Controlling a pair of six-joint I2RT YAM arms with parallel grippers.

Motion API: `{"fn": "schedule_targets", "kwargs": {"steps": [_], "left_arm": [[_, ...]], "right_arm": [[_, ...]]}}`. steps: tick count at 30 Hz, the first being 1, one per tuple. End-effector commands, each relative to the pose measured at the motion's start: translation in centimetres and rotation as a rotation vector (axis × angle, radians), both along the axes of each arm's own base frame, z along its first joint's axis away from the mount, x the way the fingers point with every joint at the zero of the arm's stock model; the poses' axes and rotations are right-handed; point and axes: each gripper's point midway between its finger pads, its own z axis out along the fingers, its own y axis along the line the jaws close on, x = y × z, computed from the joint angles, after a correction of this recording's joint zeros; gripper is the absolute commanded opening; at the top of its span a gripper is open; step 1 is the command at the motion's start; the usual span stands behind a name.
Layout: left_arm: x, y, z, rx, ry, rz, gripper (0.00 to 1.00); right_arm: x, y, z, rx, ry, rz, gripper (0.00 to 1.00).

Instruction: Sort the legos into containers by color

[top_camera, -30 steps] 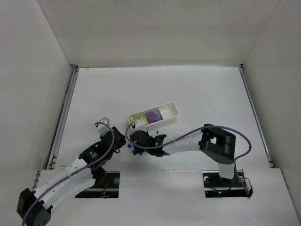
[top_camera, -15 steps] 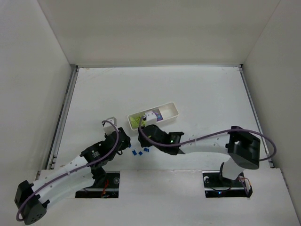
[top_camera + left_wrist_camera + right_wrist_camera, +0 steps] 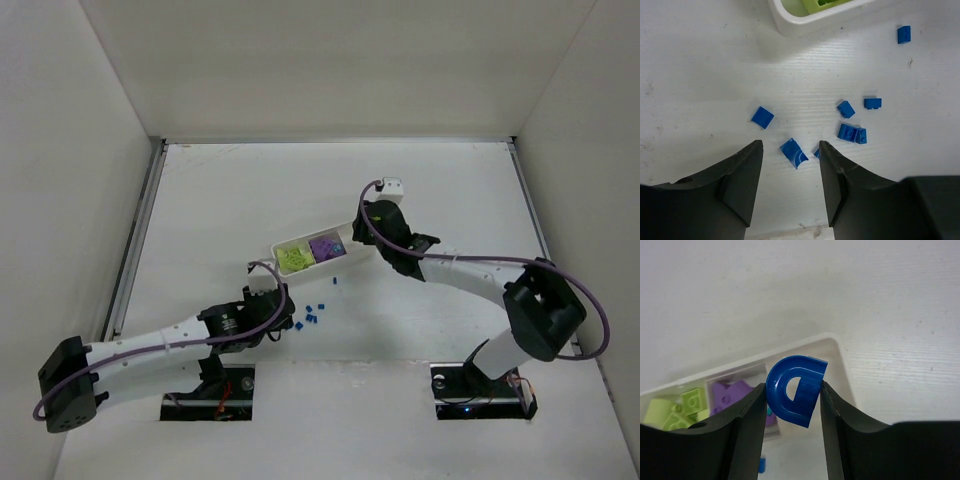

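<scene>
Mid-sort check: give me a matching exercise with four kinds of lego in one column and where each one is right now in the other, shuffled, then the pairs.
Things
1. arched blue brick
2. yellow-green pieces
3. purple blocks
4. small blue bricks

Places
A. loose on the table, beside the tray
B. middle compartment of the tray
C. held in the right gripper
D. end compartment at the tray's left in the overhead view

Pairs: 1-C, 2-D, 3-B, 4-A
</scene>
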Motion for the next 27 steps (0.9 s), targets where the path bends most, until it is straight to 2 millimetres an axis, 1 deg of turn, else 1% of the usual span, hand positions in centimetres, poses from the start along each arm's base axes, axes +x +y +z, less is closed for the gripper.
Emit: {"fn": "schedule_targets", "kwargs": {"steps": [1,3,4,5,7,9,12,13,16,21,27], "left_arm": [[0.5,-0.3,1.2,0.023,-0.026,0.053,0.47],[0.3,-0.7,0.9,0.045,-0.027,0.047,0.47],[0.1,-0.9,0.6,0.055,-0.025,0.043,0.47],[0.0,-1.2,0.4,0.065,-0.022,0.039,0.47],[-0.2,-1.4,0.1,0.09,-0.022,0.04,0.47],[-0.2,-1.6,-0.1,0.107,-0.025,0.04,0.47],[-0.2,-1.6,-0.3,0.123,-0.029,0.048,0.46],[-0.2,-1.6,-0.4,0.125,-0.028,0.05,0.46],[-0.3,-1.6,-0.6,0.134,-0.023,0.053,0.41],[-0.5,-1.1,-1.5,0.148,-0.004,0.085,0.38],[-0.2,-1.4,-2.1,0.169,-0.009,0.09,0.35]], "right_arm": [[2.3,0.9,0.9,0.003,-0.045,0.012,0.38],[2.6,1.0,0.2,-0.009,-0.033,0.01,0.43],[2.6,1.0,0.0,-0.009,-0.031,0.009,0.47],[2.6,1.0,-0.1,-0.004,-0.03,0.007,0.54],[2.4,1.1,0.1,0.003,-0.036,0.011,0.64],[2.3,1.0,1.1,0.016,-0.057,0.013,0.68],[1.7,0.4,2.4,0.037,-0.083,0.013,0.69],[1.2,0.4,2.8,0.047,-0.089,0.017,0.69],[0.0,0.4,3.1,0.06,-0.097,0.034,0.69],[-1.3,0.1,2.2,0.057,-0.083,0.048,0.69],[-2.6,1.5,1.8,0.091,-0.079,0.105,0.68]]}}
